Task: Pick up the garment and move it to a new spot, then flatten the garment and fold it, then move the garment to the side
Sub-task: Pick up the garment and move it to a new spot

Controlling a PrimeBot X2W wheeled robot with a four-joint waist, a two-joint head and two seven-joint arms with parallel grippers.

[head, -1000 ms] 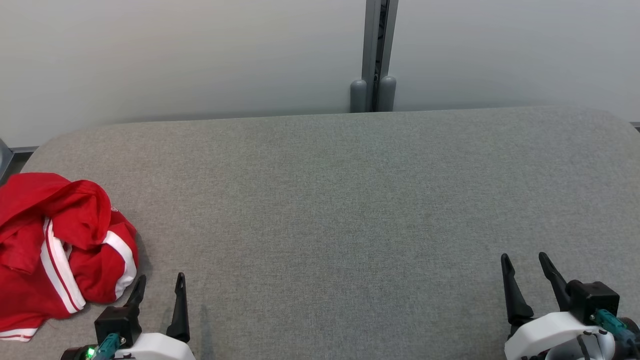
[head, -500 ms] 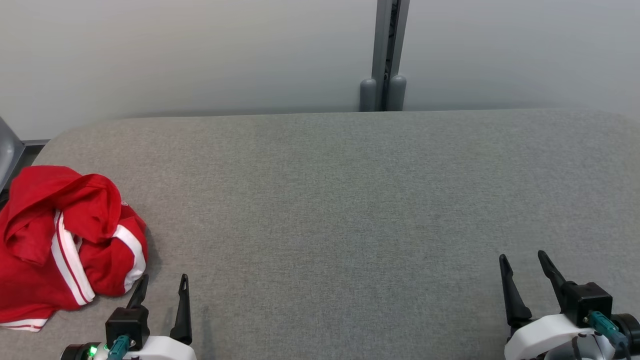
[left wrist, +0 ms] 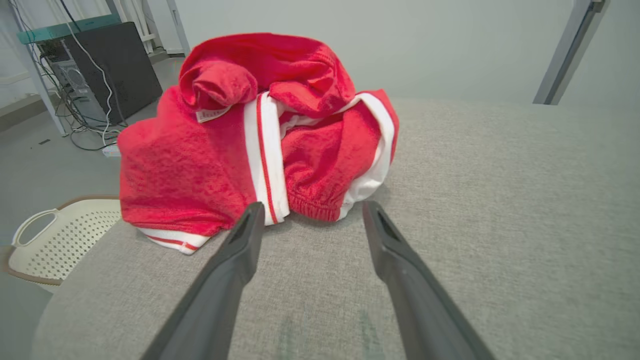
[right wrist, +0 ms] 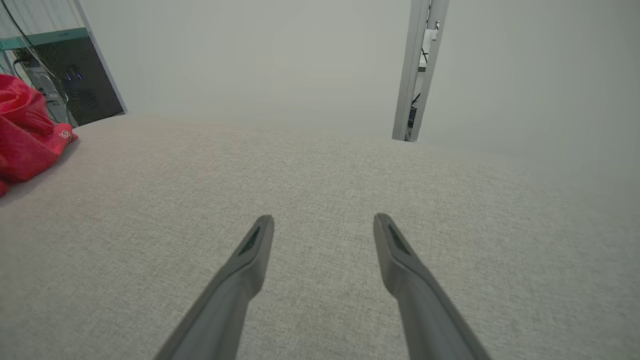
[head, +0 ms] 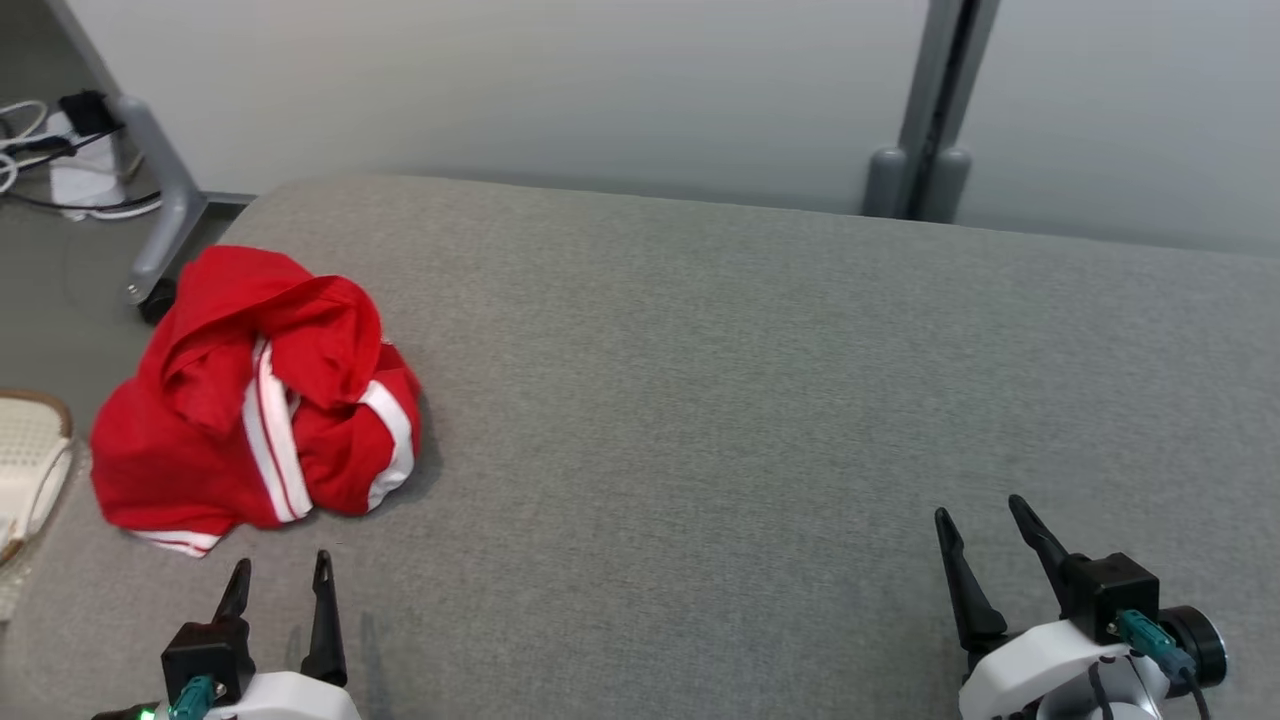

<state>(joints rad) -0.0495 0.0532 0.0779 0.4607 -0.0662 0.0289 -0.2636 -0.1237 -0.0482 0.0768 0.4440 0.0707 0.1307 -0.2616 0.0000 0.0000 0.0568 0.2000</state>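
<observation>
The garment [head: 262, 405] is a red piece with white stripes, crumpled in a heap near the left end of the grey table [head: 700, 400]. Just in front of it my left gripper [head: 281, 568] stands open, fingers apart and pointing at the heap without touching it. In the left wrist view the garment [left wrist: 250, 135] lies right beyond the left gripper [left wrist: 310, 212], its white-trimmed hem close to the fingertips. At the lower right my right gripper [head: 980, 510] is open over bare cloth. The right wrist view shows the right gripper [right wrist: 324, 220] empty and the garment [right wrist: 25, 135] far to its left.
A cream perforated basket [head: 25, 455] sits on the floor beside the table's left end. Past the far left corner are a grey wheeled stand leg [head: 165, 220] and cables [head: 40, 150]. A grey post [head: 925, 130] rises behind the table's far edge against the pale wall.
The head camera has turned left, so the garment now sits further right in the view and the floor at the left shows. Both grippers stay open and empty.
</observation>
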